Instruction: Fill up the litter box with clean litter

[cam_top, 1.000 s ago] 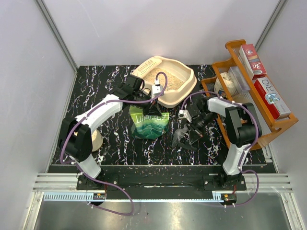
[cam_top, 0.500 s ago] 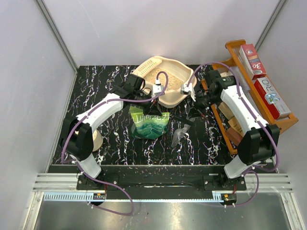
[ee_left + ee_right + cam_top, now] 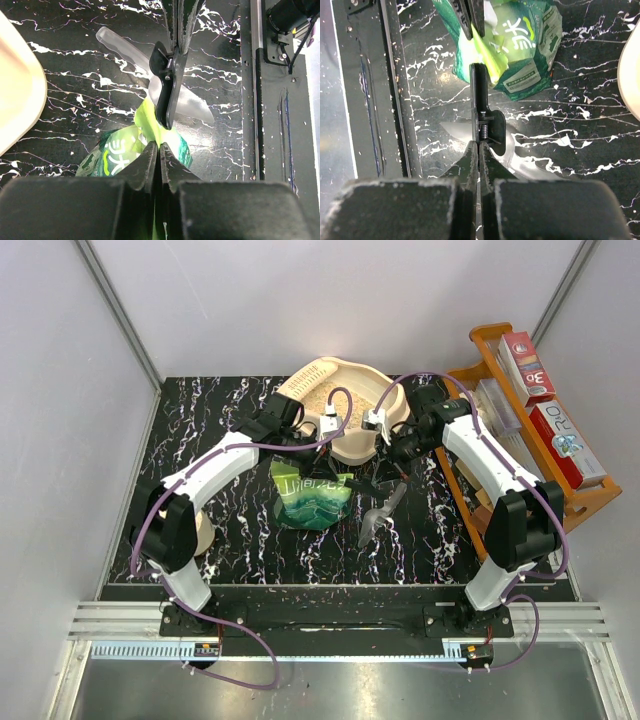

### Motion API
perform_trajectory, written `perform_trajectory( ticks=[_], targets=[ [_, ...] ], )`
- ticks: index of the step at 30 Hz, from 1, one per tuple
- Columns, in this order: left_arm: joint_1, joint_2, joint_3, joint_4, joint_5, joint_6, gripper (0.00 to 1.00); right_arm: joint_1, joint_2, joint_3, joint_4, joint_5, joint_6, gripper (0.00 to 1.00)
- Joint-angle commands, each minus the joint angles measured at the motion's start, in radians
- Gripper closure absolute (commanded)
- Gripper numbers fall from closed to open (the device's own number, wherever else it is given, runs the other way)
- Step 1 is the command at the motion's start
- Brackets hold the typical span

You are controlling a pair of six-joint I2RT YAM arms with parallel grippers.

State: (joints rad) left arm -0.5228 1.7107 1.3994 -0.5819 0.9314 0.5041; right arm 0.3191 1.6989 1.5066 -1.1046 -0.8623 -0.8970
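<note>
- Only the top view takes in the whole table (image 3: 190, 410), the orange rack (image 3: 488, 336) on its right side and the full box (image 3: 350, 365). Each wrist view catches just a cream sliver of the box's rim at one edge.
- The box sits at the far middle of the table. Its long axis runs roughly left to right, somewhat skewed, with the slotted sieve corner at the far left. Pale litter (image 3: 315, 398) lies inside it, and this is seen from above alone.
- The green bag (image 3: 312, 500) lies just in front of the box with its mouth towards the box. The lime lining at that mouth shows both in the wrist views and from above.
- A clear scoop (image 3: 380, 518) lies slantwise on the table just right of the bag. Both wrist views show it behind the fingers.
- The left gripper (image 3: 159, 147) is closed with no gap, its fingers pinching the lime top edge of the bag.
- The right gripper (image 3: 479, 145) is closed just as tightly, clamped on the back end of a black clip (image 3: 487, 125).
- The clip sticks straight out from those fingers, and its tip meets the bag's mouth right beside the left fingers. Whether it bites the edge cannot be told. From above it is lost in the dark tangle between the two wrists.
</note>
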Motion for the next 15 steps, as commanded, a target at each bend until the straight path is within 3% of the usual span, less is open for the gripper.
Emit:
perform_trajectory(
  ticks=[1, 7, 15],
  targets=[
    [-0.008, 0.018, 0.026, -0.047, 0.046, -0.006, 0.89, 0.008, -0.005, 0.01, 0.117, -0.063, 0.099, 1.0],
    [-0.008, 0.026, 0.027, -0.049, 0.075, -0.019, 0.71, 0.008, -0.001, -0.005, 0.163, -0.084, 0.144, 1.0],
    [-0.009, 0.062, 0.041, -0.015, 0.124, -0.073, 0.67, 0.021, -0.013, -0.051, 0.244, -0.066, 0.191, 1.0]
  ],
)
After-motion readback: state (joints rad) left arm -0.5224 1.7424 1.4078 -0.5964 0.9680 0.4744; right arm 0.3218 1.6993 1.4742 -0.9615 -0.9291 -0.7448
